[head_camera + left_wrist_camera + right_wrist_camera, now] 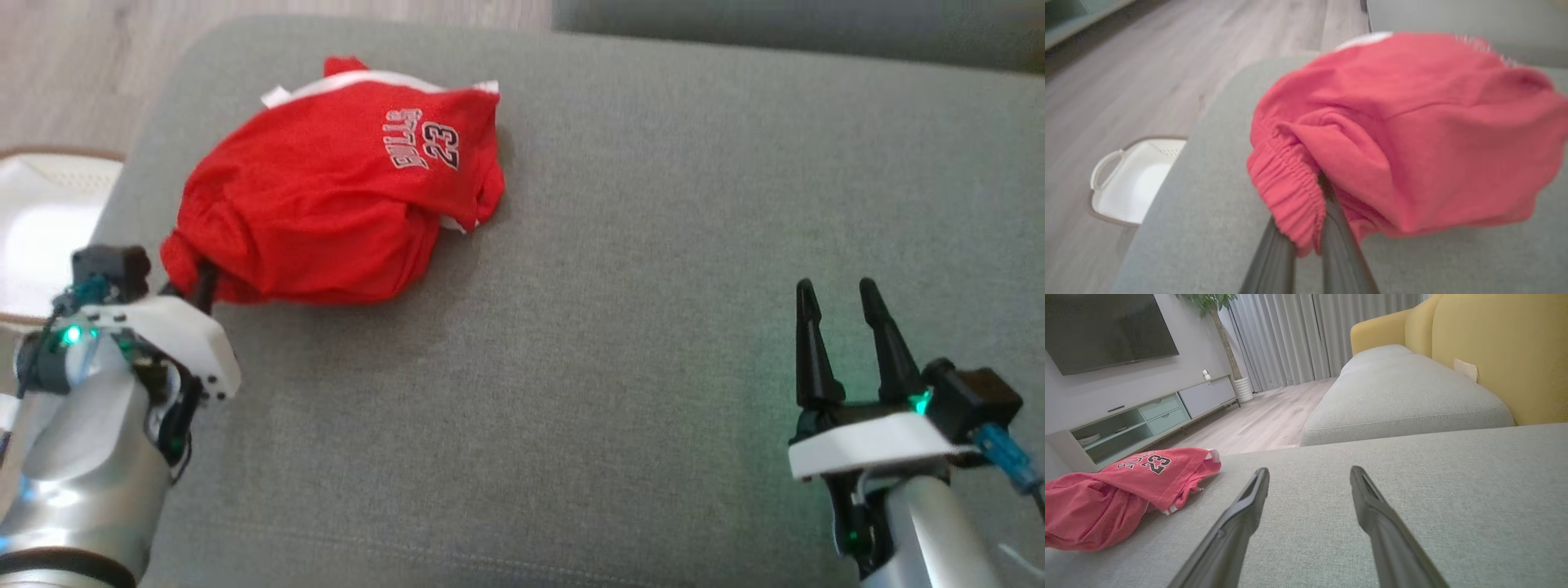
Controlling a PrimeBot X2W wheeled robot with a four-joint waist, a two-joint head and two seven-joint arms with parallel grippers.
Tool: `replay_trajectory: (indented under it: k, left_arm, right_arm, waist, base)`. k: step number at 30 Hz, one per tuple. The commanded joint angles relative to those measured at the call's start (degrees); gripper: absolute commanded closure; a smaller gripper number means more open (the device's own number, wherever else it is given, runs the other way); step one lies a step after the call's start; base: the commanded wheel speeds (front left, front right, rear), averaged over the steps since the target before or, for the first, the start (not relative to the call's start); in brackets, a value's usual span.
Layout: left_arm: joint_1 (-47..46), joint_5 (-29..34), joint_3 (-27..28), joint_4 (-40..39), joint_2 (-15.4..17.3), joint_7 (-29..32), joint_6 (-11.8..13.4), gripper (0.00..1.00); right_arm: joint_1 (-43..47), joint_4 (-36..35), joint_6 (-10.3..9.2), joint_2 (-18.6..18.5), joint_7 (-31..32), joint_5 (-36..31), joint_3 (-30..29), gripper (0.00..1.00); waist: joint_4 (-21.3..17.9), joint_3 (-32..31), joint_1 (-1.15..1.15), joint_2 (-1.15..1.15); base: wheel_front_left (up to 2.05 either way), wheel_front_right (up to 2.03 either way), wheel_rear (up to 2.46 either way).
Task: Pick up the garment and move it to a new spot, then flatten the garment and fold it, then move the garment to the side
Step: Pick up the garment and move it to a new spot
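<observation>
The red garment (343,188) lay bunched at the upper left of the head view on the grey cushion (620,343). Its long axis ran from lower left to upper right. The left gripper (198,284) pinched its waistband (1286,192) at the lower-left end. At lower right, the right gripper (837,287) had its jaws spread. A white basket (41,220) stood on the wood floor (73,73) at the left edge.

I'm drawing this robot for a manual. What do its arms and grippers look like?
Silvery forearms end in white wrist housings with green lights. The right gripper and left gripper each have two long, tapered dark fingers. A black box sits by each wrist; a blue cable plugs into the right one.
</observation>
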Motion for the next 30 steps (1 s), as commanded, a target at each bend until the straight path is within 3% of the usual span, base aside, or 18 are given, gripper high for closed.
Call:
replay_trajectory:
  k: [1, 7, 12, 21, 25, 30]
  left_arm:
    - [-1.77, -0.23, 2.40, -3.01, 3.76, -1.33, 0.79, 1.00]
    - [-0.51, 0.13, 3.75, -13.14, 5.77, -3.22, 3.22, 1.00]
    - [0.17, 0.93, 5.42, -24.22, 6.79, -3.86, 6.98, 1.00]
    - [0.18, 3.19, 8.08, -40.00, 6.45, -4.38, 11.46, 1.00]
    - [-0.20, 4.22, 8.42, -44.69, 5.60, -4.43, 12.06, 1.00]
    - [-1.25, 4.87, 6.57, -48.24, 3.79, -4.44, 10.76, 1.00]
  right_arm:
    - [0.48, -1.36, -0.04, -0.31, -0.62, 0.63, 1.58, 0.00]
    - [1.87, -0.96, -0.04, -0.31, -0.62, 2.14, 2.36, 0.00]
    - [2.77, -0.93, -0.04, -0.31, -0.62, 2.84, 2.73, 0.00]
    - [2.76, -1.19, -0.04, -0.31, -0.62, 3.36, 3.14, 0.00]
    - [2.57, -1.37, -0.04, -0.31, -0.62, 3.47, 3.31, 0.00]
    - [2.12, -1.66, -0.04, -0.31, -0.62, 3.69, 3.47, 0.00]
  waist:
    - [0.26, -2.36, 0.00, 0.00]
    - [-0.01, -5.38, 0.00, 0.00]
    - [-0.46, -6.66, 0.00, 0.00]
    - [-2.53, -7.25, 0.00, 0.00]
    - [-4.24, -7.24, 0.00, 0.00]
    - [-7.12, -7.12, 0.00, 0.00]
  base:
    - [0.00, 0.00, 0.00]
    - [0.00, 0.00, 0.00]
    - [0.00, 0.00, 0.00]
    - [0.00, 0.00, 0.00]
    - [0.00, 0.00, 0.00]
    - [0.00, 0.00, 0.00]
